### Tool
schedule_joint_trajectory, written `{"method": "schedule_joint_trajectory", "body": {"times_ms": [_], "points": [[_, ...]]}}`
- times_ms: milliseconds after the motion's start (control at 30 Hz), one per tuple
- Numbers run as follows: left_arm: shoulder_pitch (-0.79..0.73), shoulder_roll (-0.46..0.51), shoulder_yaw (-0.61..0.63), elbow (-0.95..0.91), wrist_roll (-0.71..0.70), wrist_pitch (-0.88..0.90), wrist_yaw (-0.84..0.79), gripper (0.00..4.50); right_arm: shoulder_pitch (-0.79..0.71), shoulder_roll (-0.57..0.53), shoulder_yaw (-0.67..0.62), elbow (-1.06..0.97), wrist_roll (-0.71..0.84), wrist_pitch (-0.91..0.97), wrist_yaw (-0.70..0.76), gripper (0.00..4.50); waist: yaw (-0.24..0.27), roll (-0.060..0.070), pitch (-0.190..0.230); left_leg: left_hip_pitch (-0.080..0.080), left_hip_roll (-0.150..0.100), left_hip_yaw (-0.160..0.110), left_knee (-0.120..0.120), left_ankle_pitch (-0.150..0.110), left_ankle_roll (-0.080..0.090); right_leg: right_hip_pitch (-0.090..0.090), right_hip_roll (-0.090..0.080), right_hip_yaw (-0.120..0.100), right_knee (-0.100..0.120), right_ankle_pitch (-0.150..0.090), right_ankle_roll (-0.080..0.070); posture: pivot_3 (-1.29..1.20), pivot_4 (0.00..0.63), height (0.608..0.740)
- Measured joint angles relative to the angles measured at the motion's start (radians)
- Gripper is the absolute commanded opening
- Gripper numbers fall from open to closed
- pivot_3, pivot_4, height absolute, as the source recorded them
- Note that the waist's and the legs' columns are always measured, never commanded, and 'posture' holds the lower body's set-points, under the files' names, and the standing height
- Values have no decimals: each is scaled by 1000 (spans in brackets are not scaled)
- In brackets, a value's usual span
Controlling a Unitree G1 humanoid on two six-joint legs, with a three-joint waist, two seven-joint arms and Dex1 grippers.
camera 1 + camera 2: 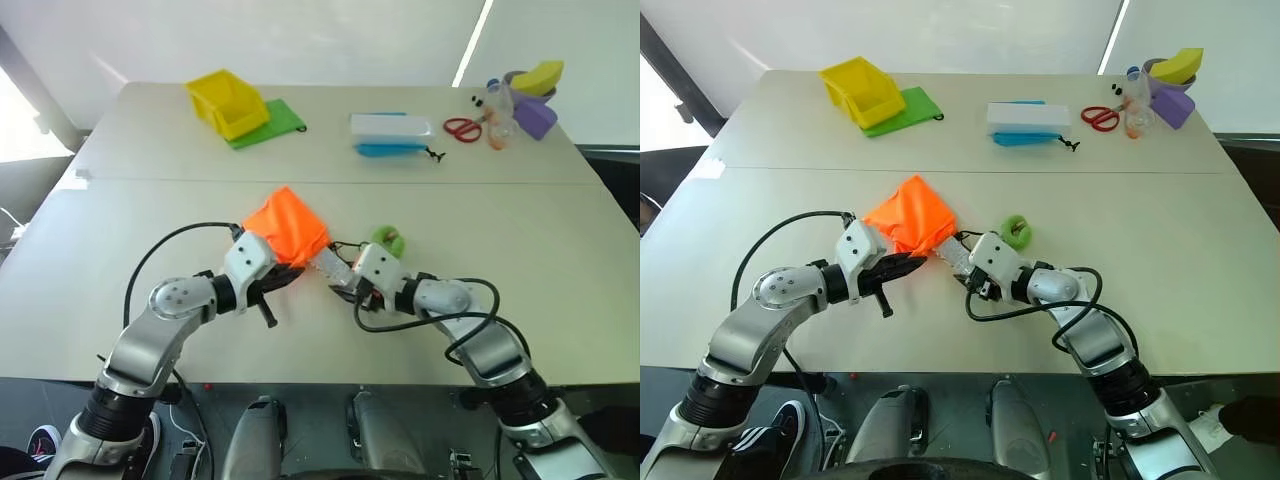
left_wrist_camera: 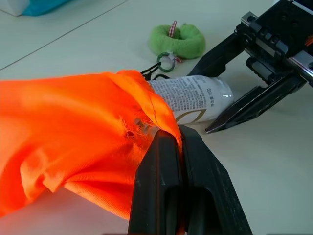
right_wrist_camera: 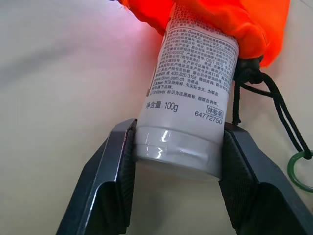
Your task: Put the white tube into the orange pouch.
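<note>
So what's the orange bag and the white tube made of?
The pouch looks like thin, soft woven cloth with a matte finish: it crumples into folds and its rim is frayed. The tube looks like smooth, slightly glossy plastic: light glints off its cap end and small print sits flat on it.

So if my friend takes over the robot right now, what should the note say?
Left pincer: shut on the rim of the orange pouch, holding its mouth up.
Right pincer: shut on the cap end of the white tube.
Done: the tube's front end is inside the pouch mouth.
Left: push the tube all the way in, then let go.
</note>
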Motion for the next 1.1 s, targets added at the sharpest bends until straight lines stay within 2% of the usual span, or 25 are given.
{"method": "schedule_joint_trajectory", "body": {"times_ms": [533, 933, 1100], "points": [[40, 18, -1, 7, 7, -25, -20, 0, -151, 131, 125, 120, -146, 23, -59, 1773, -17, 0, 0, 0, 0, 0, 0, 0, 0, 0, 0, 0, 1, 0, 0, 0, 150, 740], [69, 13, 9, 16, 6, -88, -22, 0, -184, 112, 181, 186, -236, -134, -20, 1773, -25, 0, 0, 2, 1, 0, 0, 0, 0, 0, 1, 0, 2, 0, -1, 0, 150, 740], [78, 13, 18, 16, 3, -104, -30, 0, -182, 121, 166, 190, -237, -141, -6, 1773, -25, 0, 0, 2, 1, 0, 0, 0, 0, 0, 1, 0, 2, 0, -1, 0, 150, 740]]}}
